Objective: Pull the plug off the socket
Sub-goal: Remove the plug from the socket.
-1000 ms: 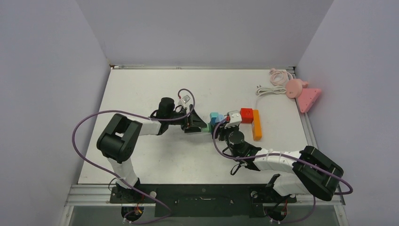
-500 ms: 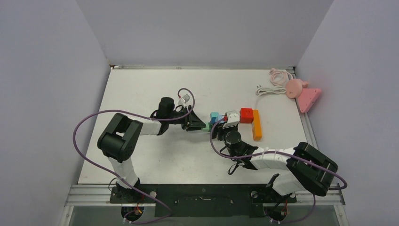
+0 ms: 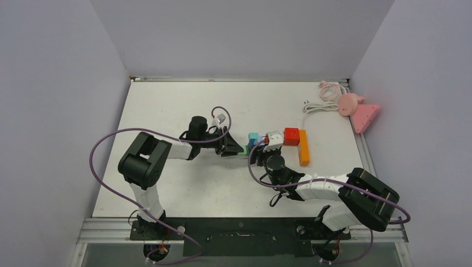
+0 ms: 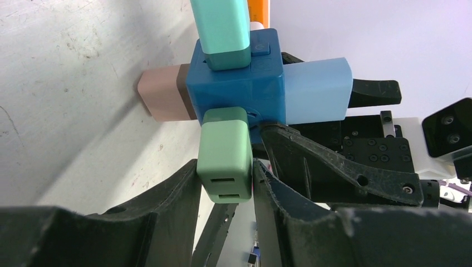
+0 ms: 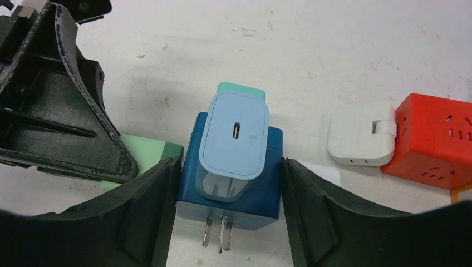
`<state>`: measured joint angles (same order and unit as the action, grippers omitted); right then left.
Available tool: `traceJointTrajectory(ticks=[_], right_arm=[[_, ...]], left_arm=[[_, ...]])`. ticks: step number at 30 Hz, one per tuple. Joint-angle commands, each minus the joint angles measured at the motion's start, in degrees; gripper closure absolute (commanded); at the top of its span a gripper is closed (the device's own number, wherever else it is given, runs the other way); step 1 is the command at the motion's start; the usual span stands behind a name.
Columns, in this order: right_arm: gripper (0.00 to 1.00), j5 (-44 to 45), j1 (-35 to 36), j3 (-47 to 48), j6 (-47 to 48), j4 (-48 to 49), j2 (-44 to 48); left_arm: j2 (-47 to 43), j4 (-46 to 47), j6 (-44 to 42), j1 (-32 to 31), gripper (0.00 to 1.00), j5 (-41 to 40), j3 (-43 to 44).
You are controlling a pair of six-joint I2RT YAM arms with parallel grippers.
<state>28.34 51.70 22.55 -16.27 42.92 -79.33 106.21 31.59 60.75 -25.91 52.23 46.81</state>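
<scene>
Between the fingers of the left tool [image 4: 225,181] sits the green plug [image 4: 224,153], pinched on both flanks, so this tool is clenched on it. The plug is seated in the face of the blue cube socket [image 4: 234,89] that points back at the left tool, with no gap showing at the joint.

Just past the plug, the socket is held above the white counter [image 3: 167,183]. The right tool [image 5: 228,186] is clamped on it, with one black finger pressed against each side wall. Three metal prongs [image 5: 217,231] stick out of the cube's near face, between those fingers.

Three more plugs fill the cube:
- A light-blue plug [image 5: 234,144] stands on its top face.
- A teal plug [image 4: 221,28] juts from the face farthest from the right tool.
- A brown plug [image 4: 161,92] sticks out of its underside.

Farther out, on the right tool's right, a white adaptor [image 5: 362,136] touches a red cube socket [image 5: 428,139]. An orange power strip [image 3: 303,147] lies just beyond the red cube. Well apart from both tools, at the far right corner of the counter, a coiled white cable [image 3: 317,105] lies beside a pink triangular block [image 3: 364,117].
</scene>
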Motion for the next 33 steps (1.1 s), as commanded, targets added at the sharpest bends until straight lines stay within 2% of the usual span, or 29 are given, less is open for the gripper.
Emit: traceJointTrajectory(ticks=[1, 6, 10, 13, 20, 28, 33], right_arm=[[0.95, 0.1, 0.6, 1.2, -1.1, 6.0, 2.8], [0.95, 0.7, 0.6, 1.5, -1.6, 5.3, 2.4], [0.95, 2.9, 0.5, 2.5, -3.8, 2.6, 1.5], [0.95, 3.2, -0.7, 3.1, -6.4, 1.0, 0.5], [0.95, -2.6, -6.7, 3.9, -12.7, -2.3, -1.8], [0.95, -3.5, -6.1, 3.3, -10.6, -0.1, -1.8], [0.95, -3.7, -4.6, 2.5, -8.2, 2.4, -1.2]], left_arm=[[0.4, 0.3, -1.9, -0.4, 0.68, 1.0, 1.8], [0.2, 0.6, -1.9, -0.3, 0.83, 1.3, 1.9], [0.0, 0.9, -1.8, -0.2, 1.0, 1.6, 2.0], [-0.2, 2.1, -1.2, -0.1, 1.0, 1.9, 1.8], [-1.1, 3.9, -0.6, 0.6, 1.0, 2.4, 1.5], [-1.3, 4.3, 0.1, 2.2, 1.0, 2.3, 1.3], [-1.4, 1.4, -0.9, 3.4, 1.0, 1.8, 1.7]])
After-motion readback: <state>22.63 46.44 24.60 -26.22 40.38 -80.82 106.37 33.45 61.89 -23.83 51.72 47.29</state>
